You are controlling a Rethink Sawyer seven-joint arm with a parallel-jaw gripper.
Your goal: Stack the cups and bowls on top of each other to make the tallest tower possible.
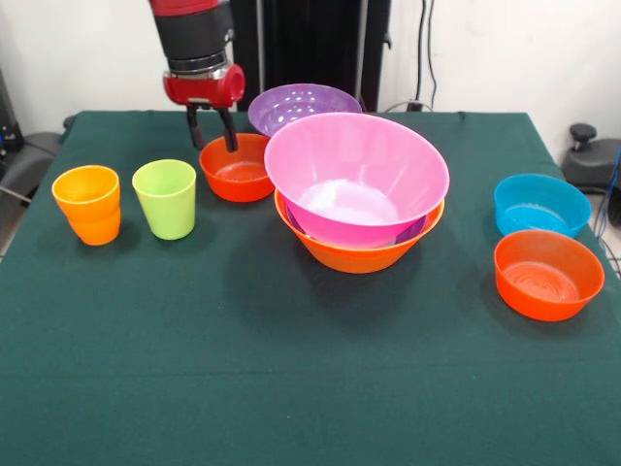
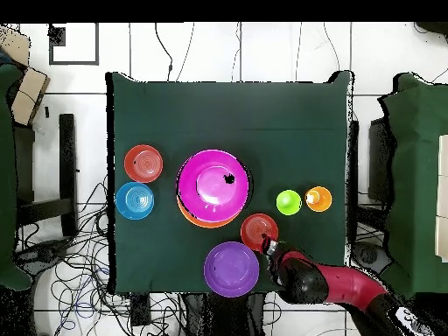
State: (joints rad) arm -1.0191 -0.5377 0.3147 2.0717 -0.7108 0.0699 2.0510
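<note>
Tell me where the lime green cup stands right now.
In the front view the lime green cup stands upright on the left side of the table, between the orange cup and a small red-orange bowl.

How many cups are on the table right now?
2. The orange cup stands upright at the front view's left side, and the green cup stands beside it. Neither is stacked. Others could be hidden inside the bowl pile.
</note>
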